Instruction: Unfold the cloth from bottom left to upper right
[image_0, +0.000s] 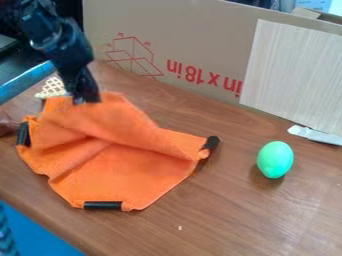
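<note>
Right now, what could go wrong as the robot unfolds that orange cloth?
The orange cloth rises in a ridge at the gripper; that raised part might slip and fall back into folds. The whole cloth might also slide instead of opening, since it lies loosely rumpled on the table. And the green egg sits to its right, so a wide sweep could perhaps knock it.

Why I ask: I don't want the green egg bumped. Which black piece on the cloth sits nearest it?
The black piece at the cloth's right corner: it is on the side facing the green egg; the left piece and bottom piece are farther.
</note>
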